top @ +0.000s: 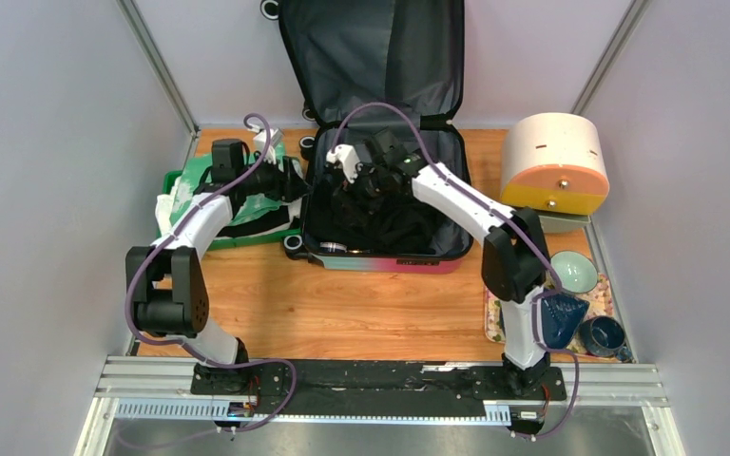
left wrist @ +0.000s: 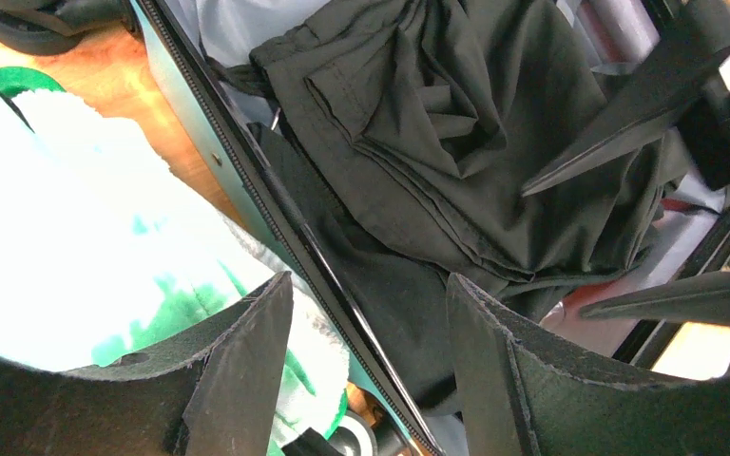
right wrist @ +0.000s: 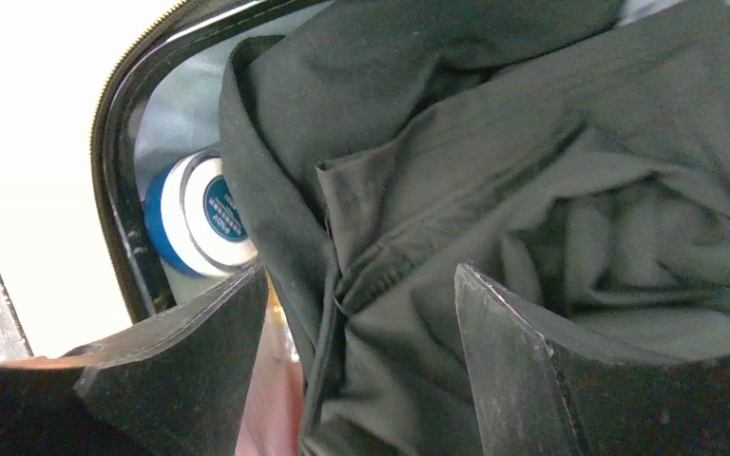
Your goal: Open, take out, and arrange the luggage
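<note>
Seeing the luggage (top: 380, 71) lying open at the twelve o'clock end of the tabletop (top: 342, 304). The lid is standing upright against the back wall and showing dark grey lining. The lower half is lying flat, turning its pink-to-teal edge toward six o'clock and its black wheels toward nine o'clock.

Finding black clothes (top: 394, 223) bunched and creased inside the lower half, filling most of it. Spotting a round blue-and-white tin (right wrist: 204, 223) sitting in a corner of the shell, partly tucked under the edge of the fabric.

Watching the right tool (right wrist: 356, 285) hanging over the clothes toward the ten o'clock part of the lower half. Its fingers are standing wide apart, clamping nothing, with dark fabric lying just beneath them.

Watching the left tool (left wrist: 371, 285) reaching in from nine o'clock and straddling the zipped rim of the shell. It is likewise spread apart and gripping nothing, one finger hanging over white cloth (top: 166, 214) and the other over the black clothes. Not managing to tell whether either tool is touching the fabric.

Moving outward, finding a green tray (top: 179, 179) sitting just beside the luggage at nine o'clock, carrying the white cloth and some dark pieces. At three o'clock, finding a cream-and-orange round container (top: 553, 161) standing near the shell. At four to five o'clock, finding a patterned tray (top: 608, 290) lying at the tabletop's edge, bearing a pale green bowl (top: 573, 271) and a dark blue cup (top: 604, 334).
</note>
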Robot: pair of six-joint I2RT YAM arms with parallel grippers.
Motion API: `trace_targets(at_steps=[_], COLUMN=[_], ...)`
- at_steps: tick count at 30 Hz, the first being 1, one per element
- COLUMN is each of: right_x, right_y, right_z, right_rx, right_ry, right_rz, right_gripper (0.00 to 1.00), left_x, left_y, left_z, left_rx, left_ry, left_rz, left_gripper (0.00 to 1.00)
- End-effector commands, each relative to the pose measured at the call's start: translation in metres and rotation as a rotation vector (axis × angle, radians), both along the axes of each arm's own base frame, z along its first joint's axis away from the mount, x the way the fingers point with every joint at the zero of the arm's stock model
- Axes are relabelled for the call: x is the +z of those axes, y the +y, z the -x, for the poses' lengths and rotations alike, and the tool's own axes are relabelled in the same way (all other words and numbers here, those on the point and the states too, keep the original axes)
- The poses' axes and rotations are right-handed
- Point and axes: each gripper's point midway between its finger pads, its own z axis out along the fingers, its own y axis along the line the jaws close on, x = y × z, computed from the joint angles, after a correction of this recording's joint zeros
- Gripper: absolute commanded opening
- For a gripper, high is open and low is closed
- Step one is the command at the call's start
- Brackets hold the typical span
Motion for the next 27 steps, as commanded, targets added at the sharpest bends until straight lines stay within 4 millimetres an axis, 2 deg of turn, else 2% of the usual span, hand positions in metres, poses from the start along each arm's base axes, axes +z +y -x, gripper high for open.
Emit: trace_targets(at_steps=[1,2,4,6,9,10,11,13,16,20,22,27], right_x=[-0.012,-0.025,-0.032,-0.051,-0.063,-0.058,-0.054,-0.044,-0.031,-0.017,-0.017,-0.037], right_y=[0.025,0.028,0.031,0.031,0.024,0.024,0.019,0.013,0.007,0.012,0.015,0.014], right_z=[-0.005,-0.005,-0.005,-0.009,-0.025,-0.029,-0.034,-0.039,-0.038,-0.027,-0.027,-0.041], right_rx=[-0.002,0.002,0.009,0.003,-0.048,-0.067,-0.079,-0.085,-0.076,-0.034,-0.051,-0.122], right_ry=[0.014,0.025,0.033,0.051,0.044,0.051,0.062,0.068,0.086,0.138,0.156,0.163], right_rz=[-0.018,0.004,0.012,0.044,0.080,0.067,0.049,0.017,-0.022,-0.091,-0.104,-0.055], right_gripper=[0.76,0.76,0.76,0.76,0.69,0.66,0.60,0.56,0.62,0.63,0.63,0.61], left_x=[0.021,0.019,0.018,0.016,0.013,0.013,0.012,0.012,0.011,0.012,0.012,0.013], left_y=[0.005,0.008,0.010,0.012,0.012,0.012,0.012,0.011,0.009,0.007,0.007,0.008], left_z=[0.000,0.001,0.003,0.004,0.005,0.005,0.006,0.006,0.008,0.007,0.006,0.004], left_rx=[0.025,0.031,0.033,0.040,0.042,0.042,0.039,0.034,0.021,0.011,0.011,0.015], left_ry=[-0.070,-0.068,-0.068,-0.063,-0.055,-0.055,-0.054,-0.052,-0.054,-0.055,-0.056,-0.061], left_rz=[0.006,0.002,0.004,0.001,0.005,0.005,0.008,0.012,0.017,0.031,0.033,0.028], left_gripper=[0.68,0.68,0.70,0.70,0.70,0.69,0.69,0.69,0.69,0.68,0.68,0.68])
